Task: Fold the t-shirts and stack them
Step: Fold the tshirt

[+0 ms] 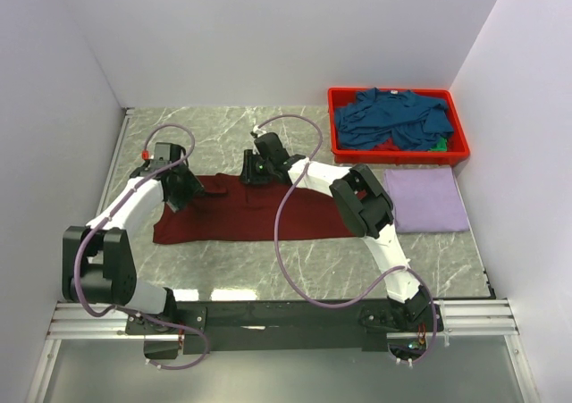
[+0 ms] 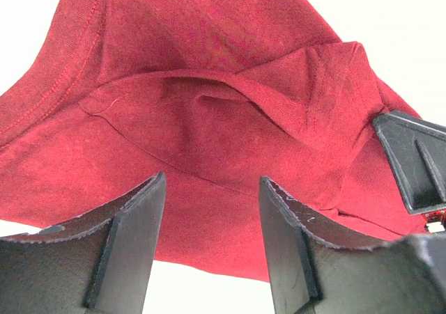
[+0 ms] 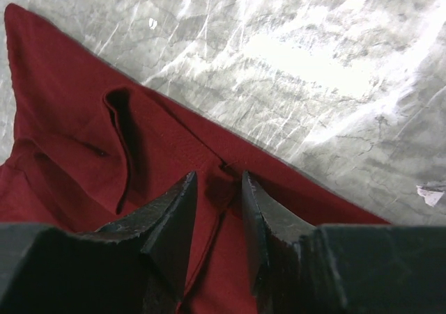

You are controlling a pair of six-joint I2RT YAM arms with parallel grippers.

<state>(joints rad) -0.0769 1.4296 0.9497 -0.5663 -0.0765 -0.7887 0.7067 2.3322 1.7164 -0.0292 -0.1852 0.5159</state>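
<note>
With the maroon t-shirt [image 1: 232, 220] spread mid-table, our left gripper [image 2: 212, 182] gaping at its left end and our right gripper [image 3: 219, 178] near-closed astride its far hem, hold unclear, we risk lifting only one layer.

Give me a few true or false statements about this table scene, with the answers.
The maroon t-shirt lies spread on the table. True.
The red bin is empty. False: teal-blue shirts lie piled in it.
The folded lavender t-shirt sits on the table beside the red bin. True.
Both claws hover over the lavender t-shirt. False: the left claw and right claw are at the maroon t-shirt.
</note>
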